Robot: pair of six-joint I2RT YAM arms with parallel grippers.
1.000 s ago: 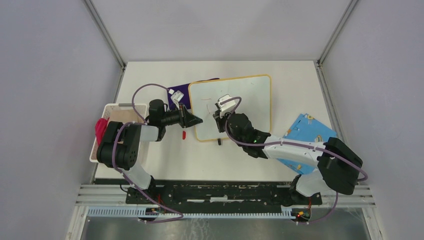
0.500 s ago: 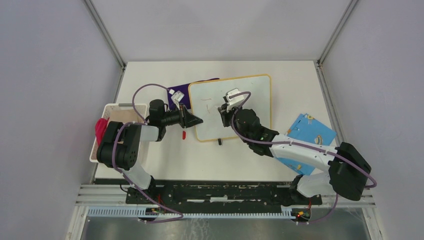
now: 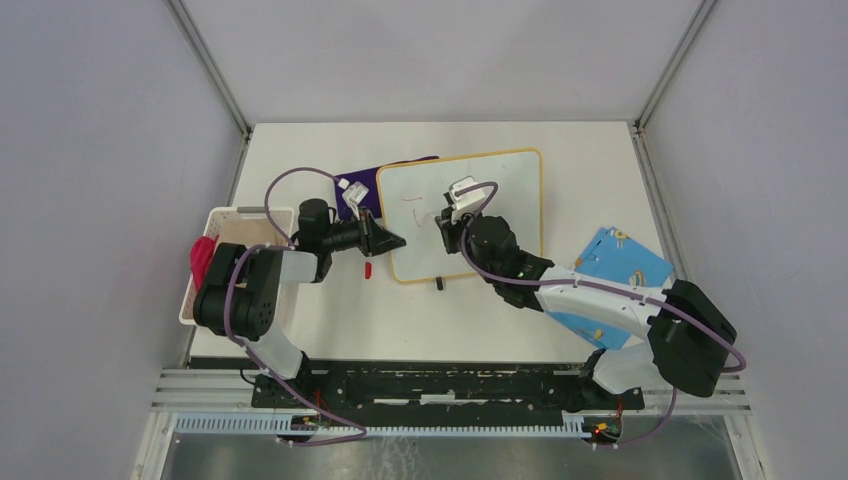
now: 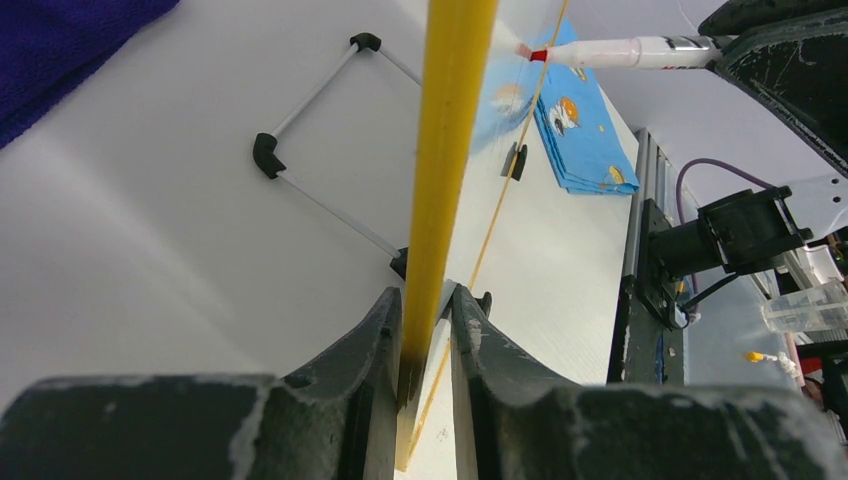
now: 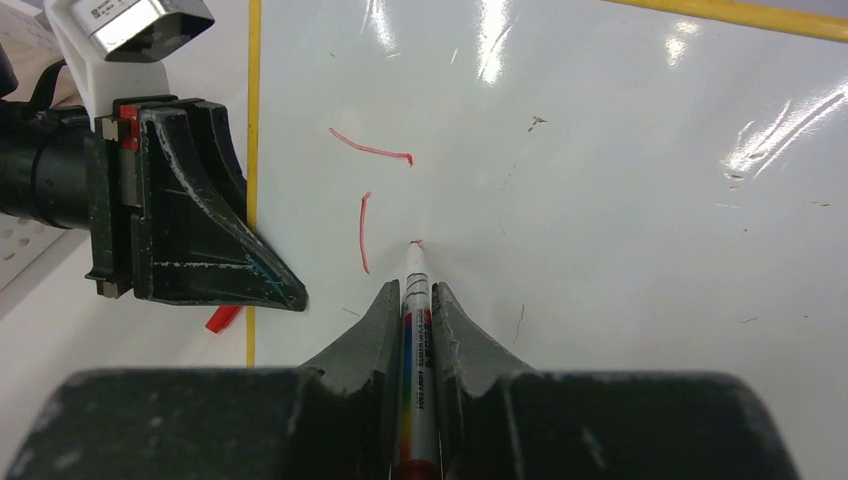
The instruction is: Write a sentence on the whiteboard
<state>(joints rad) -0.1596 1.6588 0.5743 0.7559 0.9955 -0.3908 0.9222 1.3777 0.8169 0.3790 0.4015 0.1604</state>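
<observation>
The whiteboard (image 3: 500, 190) is propped up at a slant on the table, glossy white with a yellow frame. My left gripper (image 3: 385, 240) is shut on its left edge. In the left wrist view the yellow frame (image 4: 445, 150) runs up between the fingers (image 4: 380, 330). My right gripper (image 5: 412, 295) is shut on a white marker (image 5: 416, 340), whose red tip touches the whiteboard (image 5: 620, 200). Of the sentence, only two short red strokes (image 5: 368, 150) and a small dot at the tip show. From above, the right gripper (image 3: 447, 225) hovers over the board's left half.
A white basket (image 3: 240, 262) with something pink stands at the left. A purple cloth (image 3: 360, 182) lies behind the board's left corner. A blue patterned cloth (image 3: 612, 262) is at the right. A red cap (image 3: 368, 269) lies near the board's left edge, close to the left gripper.
My right gripper has carried the marker a little to the right and farther across the board, and is still moving slowly. The left gripper has kept its hold on the frame.
</observation>
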